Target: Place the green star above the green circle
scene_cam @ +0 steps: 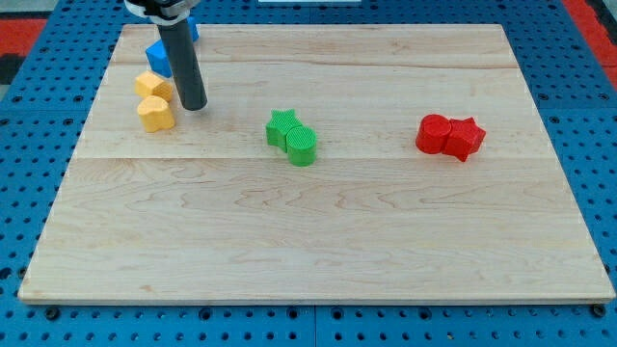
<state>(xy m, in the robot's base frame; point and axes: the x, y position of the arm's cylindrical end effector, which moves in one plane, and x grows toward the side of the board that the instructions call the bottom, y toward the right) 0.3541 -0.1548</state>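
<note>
The green star (281, 126) sits near the middle of the wooden board (318, 241), touching the green circle (303, 146), which lies just to its lower right. My tip (193, 105) stands at the view's upper left, well left of both green blocks and right next to two yellow blocks.
Two yellow blocks (151, 86) (155, 113) lie just left of the tip. Blue blocks (159, 56) sit behind the rod near the top left edge. Two red blocks (435, 133) (465, 138) touch each other at the view's right.
</note>
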